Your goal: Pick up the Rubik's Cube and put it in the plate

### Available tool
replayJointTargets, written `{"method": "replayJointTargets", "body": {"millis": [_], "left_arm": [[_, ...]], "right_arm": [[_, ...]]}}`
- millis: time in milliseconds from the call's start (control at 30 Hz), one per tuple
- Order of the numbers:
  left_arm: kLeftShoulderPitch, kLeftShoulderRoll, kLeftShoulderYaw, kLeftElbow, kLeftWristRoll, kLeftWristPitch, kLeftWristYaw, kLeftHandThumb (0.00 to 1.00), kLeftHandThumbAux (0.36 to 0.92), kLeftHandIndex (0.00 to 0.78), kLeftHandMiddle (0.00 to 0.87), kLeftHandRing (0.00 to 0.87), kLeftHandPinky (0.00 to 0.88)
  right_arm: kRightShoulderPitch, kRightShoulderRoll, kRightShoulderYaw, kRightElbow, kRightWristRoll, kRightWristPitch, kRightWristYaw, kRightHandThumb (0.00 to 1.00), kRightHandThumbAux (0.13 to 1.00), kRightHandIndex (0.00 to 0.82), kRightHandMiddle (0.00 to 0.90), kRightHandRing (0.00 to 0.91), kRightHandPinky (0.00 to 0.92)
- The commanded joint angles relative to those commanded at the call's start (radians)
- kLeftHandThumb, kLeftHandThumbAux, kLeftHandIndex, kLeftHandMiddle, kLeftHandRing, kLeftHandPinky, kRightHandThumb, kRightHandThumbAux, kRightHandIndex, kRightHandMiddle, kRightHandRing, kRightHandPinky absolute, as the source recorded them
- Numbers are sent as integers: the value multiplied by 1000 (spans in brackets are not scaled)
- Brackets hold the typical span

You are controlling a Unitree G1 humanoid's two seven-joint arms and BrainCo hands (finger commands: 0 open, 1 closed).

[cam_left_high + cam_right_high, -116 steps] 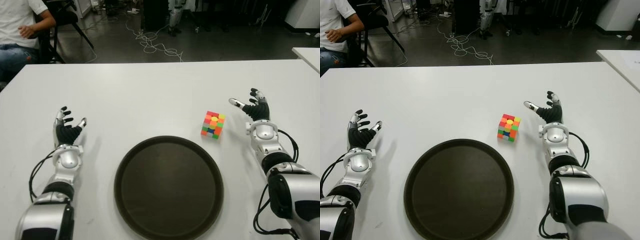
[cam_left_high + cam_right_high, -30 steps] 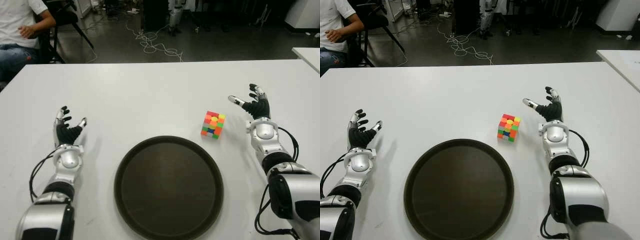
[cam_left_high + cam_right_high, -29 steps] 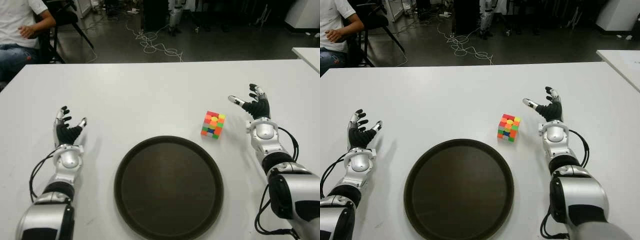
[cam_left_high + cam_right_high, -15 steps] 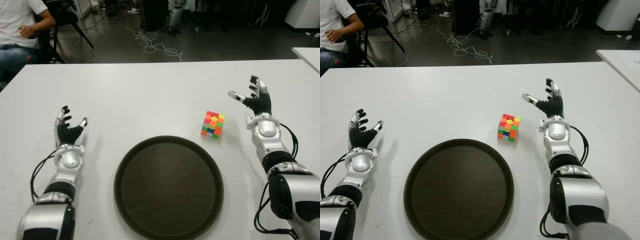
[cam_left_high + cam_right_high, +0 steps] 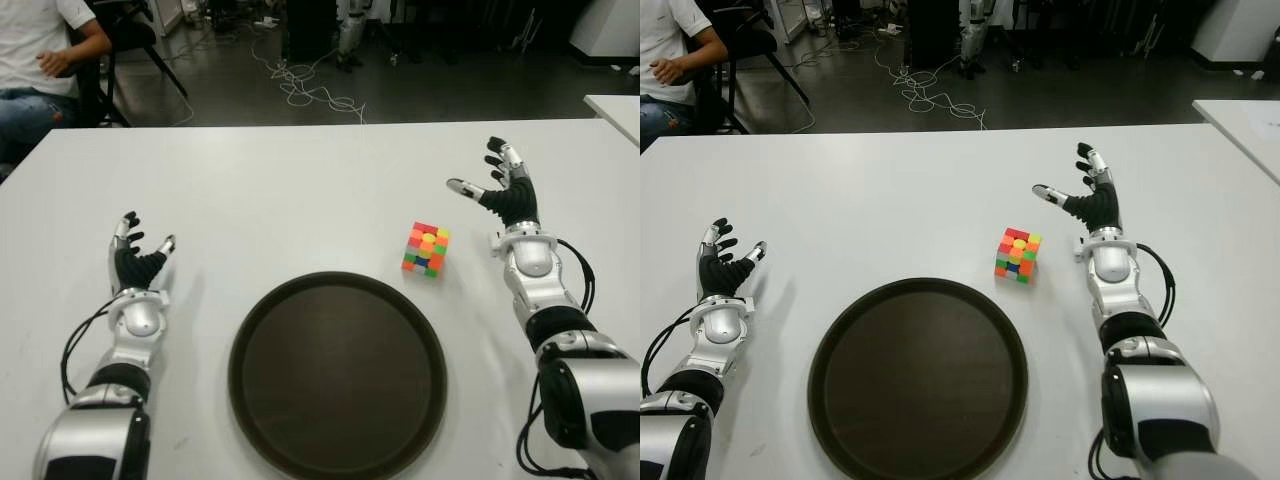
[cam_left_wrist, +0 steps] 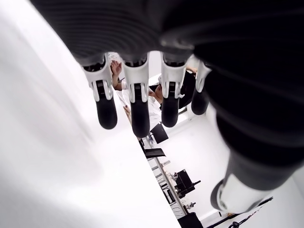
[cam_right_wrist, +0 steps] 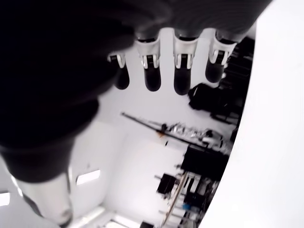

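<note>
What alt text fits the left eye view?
A Rubik's Cube sits on a white table, just beyond a round dark plate. The right hand, fingers spread and empty, is raised to the cube's right; the open left hand shows left of the plate.

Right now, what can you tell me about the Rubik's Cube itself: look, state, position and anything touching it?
The Rubik's Cube is a scrambled three-by-three cube of glossy-looking tiles in red, orange, yellow, green and blue. It sits flat on the white table, turned so a flat side roughly faces the robot, just beyond the right rim of the dark round plate and clear of it. Nothing grips it: the open right hand is raised to its right, apart from it.
</note>
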Motion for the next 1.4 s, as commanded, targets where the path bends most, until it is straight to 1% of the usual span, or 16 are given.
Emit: {"method": "replayJointTargets", "body": {"millis": [167,300,500,633,733,833,1033,1233,1400], "left_arm": [[0,1,-3,0,4,0,6,130,738,115,167,177,208],[0,1,-4,-1,6,0,7,126,743,113,166,173,189],[-1,-2,-1,-2,0,7,5,122,750,107,166,174,198],[-3,-3,0,1,-2,11,3,122,751,114,177,191,223],[-3,-2,-6,1,5,11,10,120,742,112,172,187,205],[-2,-2,-8,0,8,9,15,118,741,108,164,176,188],[-2,-2,-12,-1,9,7,17,129,749,105,154,165,177],[0,-5,-9,-2,0,-1,7,137,747,115,166,180,209],[0,-6,-9,-2,-1,3,6,112,731,111,166,173,180]], "right_arm": [[13,-12,16,-38,-8,2,21,0,732,109,115,100,84],[24,-18,28,-66,-12,3,37,0,716,100,107,87,73],[37,-22,41,-101,-8,12,67,0,733,92,100,75,66],[46,-25,53,-126,-13,21,87,0,766,90,102,74,58],[55,-27,67,-154,-21,27,106,0,781,84,98,69,50],[59,-31,77,-171,-28,33,119,0,769,81,89,59,36],[67,-37,91,-197,-35,47,140,0,772,78,73,38,9],[68,-39,106,-194,-50,58,153,0,768,77,74,37,14],[61,-47,117,-168,-58,60,157,0,762,77,73,45,20]]}}
